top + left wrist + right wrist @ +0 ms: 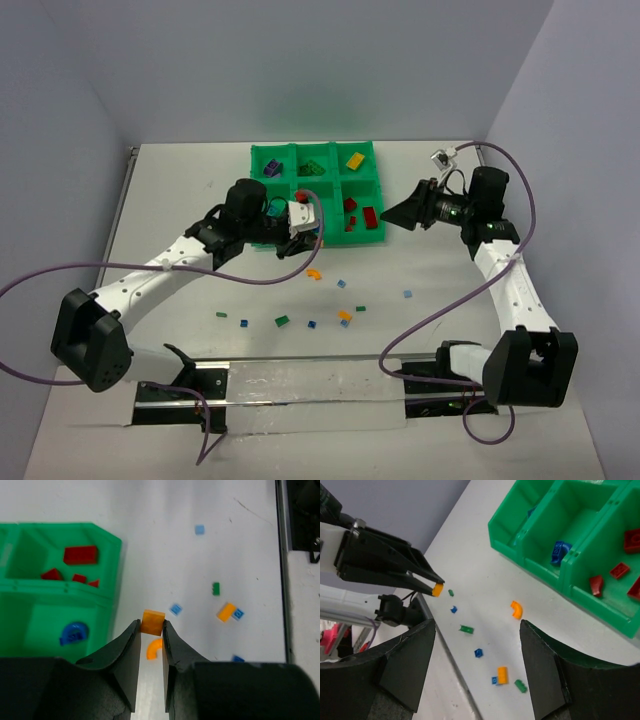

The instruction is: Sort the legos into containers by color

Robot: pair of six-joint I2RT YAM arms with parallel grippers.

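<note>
Left gripper point(151, 626) pinches an orange brick point(153, 621), apparently clear of the table point(200, 570). Right gripper point(477, 624) gapes wide, empty, beside the green tray point(535, 555).

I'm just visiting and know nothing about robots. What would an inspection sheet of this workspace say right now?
Surface: white table, with a mounting rail along its near edge.
Job's things: green tray of six compartments, one holding red bricks, its neighbour a blue piece; loose bricks are scattered on the table.
Clutter: none seen on the table.
Tools: left tool shut on an orange brick; right tool open and empty.
Cables: a purple cable loops from each arm over the table.
Surroundings: plain pale walls on three sides.
</note>
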